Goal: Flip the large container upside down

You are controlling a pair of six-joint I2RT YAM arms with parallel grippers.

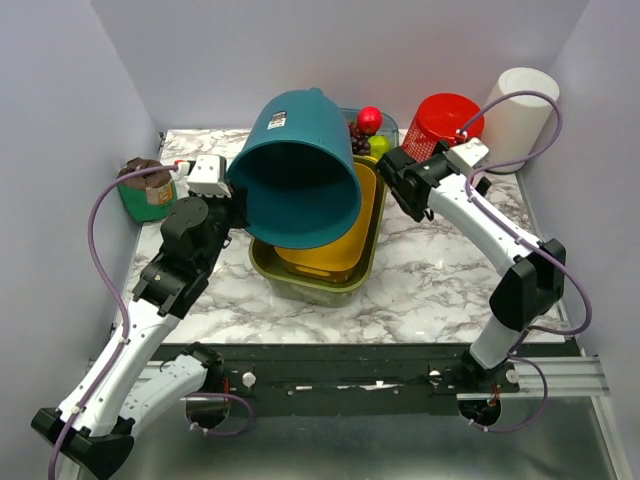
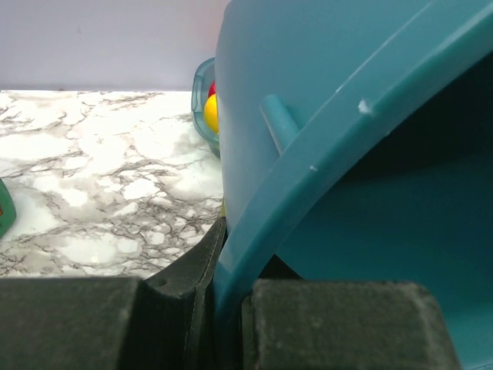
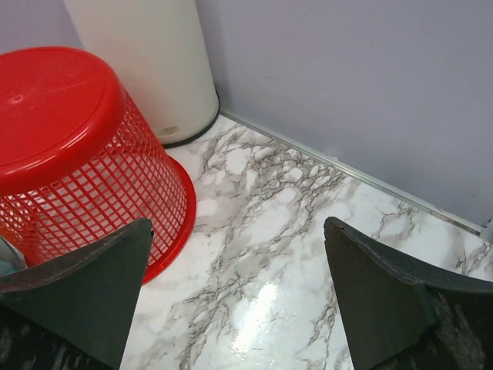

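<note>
Teal container, red mesh basket, grey-veined white table.

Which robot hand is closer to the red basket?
Right. The right gripper sits beside the red basket; the left gripper is far across, pinching the teal bucket.

The tilted large container covers most of the yellow tub and the olive tray beneath it, and screens the left side of the clear fruit box at the far edge of the worktop. Its label is too small to read. In the left wrist view the container runs off the top and right edges, and the left pincer on its rim is blurred and cut by the bottom edge. In the right wrist view the red basket is cut by the left edge and the white cylinder by the top.
</note>
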